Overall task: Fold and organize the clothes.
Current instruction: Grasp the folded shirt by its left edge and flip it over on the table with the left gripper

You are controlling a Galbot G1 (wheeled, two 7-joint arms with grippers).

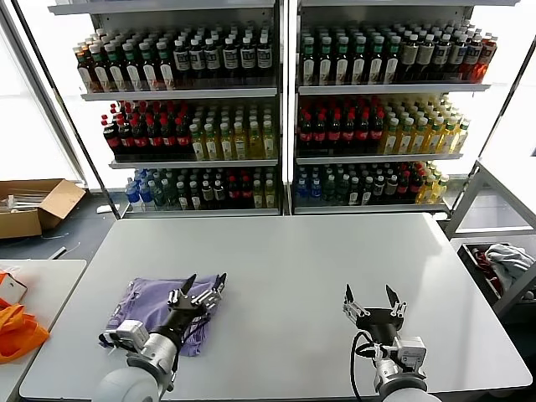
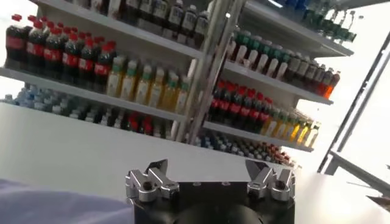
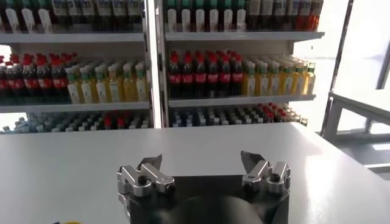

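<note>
1. My left gripper [image 1: 203, 285] hangs over the right-hand edge of the T-shirt [image 1: 151, 303], jaws spread wide and holding nothing; the left wrist view shows both fingers apart with only bare table beyond them
2. My right gripper [image 1: 371, 296] sits parked above the bare right half of the table [image 1: 335, 251], jaws wide too, well apart from the cloth and empty
3. The lavender T-shirt lies on the near left part of the table as a compact, roughly rectangular bundle, plain side up as far as I can see, no sleeves sticking out
4. I judge the folding mostly done: the shirt is already gathered small, though its edges look a little rumpled
5. What may be left is smoothing or squaring the bundle, or setting it somewhere tidy; I cannot tell whether a further fold is wanted
6. Behind the table stand shelves of bottles [image 1: 251, 126], not part of my job
</note>
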